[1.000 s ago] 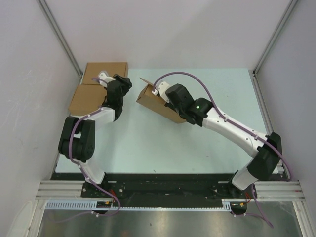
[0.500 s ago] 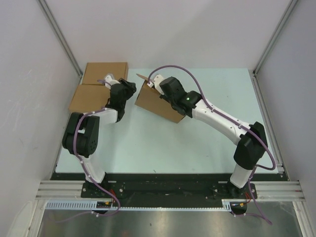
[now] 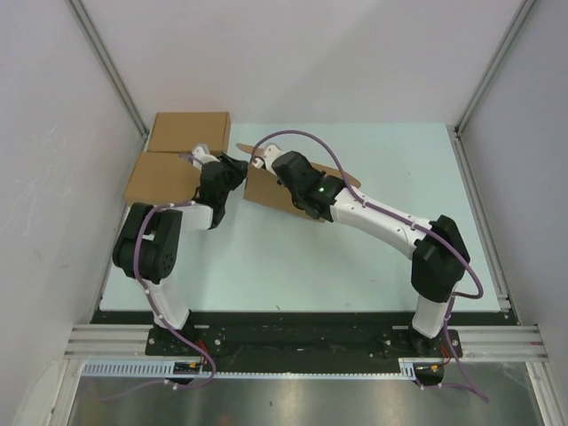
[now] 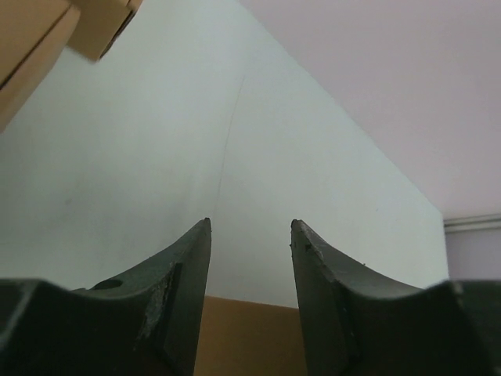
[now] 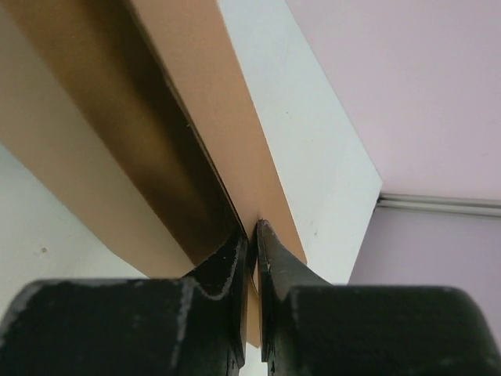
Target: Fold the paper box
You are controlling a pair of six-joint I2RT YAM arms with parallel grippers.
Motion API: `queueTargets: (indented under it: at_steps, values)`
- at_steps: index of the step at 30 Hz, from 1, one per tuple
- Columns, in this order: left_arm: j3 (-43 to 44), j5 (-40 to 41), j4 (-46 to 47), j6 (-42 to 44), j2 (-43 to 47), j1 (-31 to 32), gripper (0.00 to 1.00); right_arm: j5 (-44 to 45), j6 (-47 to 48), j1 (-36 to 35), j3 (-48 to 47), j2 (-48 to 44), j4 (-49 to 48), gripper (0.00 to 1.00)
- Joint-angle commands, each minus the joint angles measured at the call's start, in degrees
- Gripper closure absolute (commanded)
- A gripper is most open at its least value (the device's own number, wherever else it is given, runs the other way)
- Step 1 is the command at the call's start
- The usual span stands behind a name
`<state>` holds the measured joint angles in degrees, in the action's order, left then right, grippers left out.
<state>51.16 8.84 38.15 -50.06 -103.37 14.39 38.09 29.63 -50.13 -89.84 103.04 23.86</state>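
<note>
While the right gripper pinches a panel of the half-formed paper box on the table and the left gripper hangs half-open, empty, beside it, I'd say that panel needs folding over next.

Robot lab test cell: plain white panel walls, aluminium frame rails, table-bolted arms.

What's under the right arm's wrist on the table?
The paper box lies under it, and the right arm's fingers pinch one thin cardboard wall. From above, the arm hides the box's middle, so that part cannot be seen.
</note>
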Motion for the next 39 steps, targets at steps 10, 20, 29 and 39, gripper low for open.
queueTargets:
  at_steps: [10,20,29,39]
  values:
    - [-9.0,-0.7,-5.6,-0.4,6.7,4.2,0.49,0.2,-1.3,-0.7,3.4,3.8,-3.0,0.92]
    - [-9.8,3.9,-9.8,3.6,13.9,1.9,0.44,3.0,-2.6,-2.3,5.5,-0.6,-2.2,0.89]
    - [-9.3,4.8,-11.3,5.1,16.1,0.6,0.42,4.9,-1.4,-3.1,5.5,-2.8,-3.4,0.74]
    - [-9.0,5.2,-11.8,6.4,16.9,-0.2,0.42,4.9,-0.5,-4.1,4.6,-5.2,-3.5,0.68]
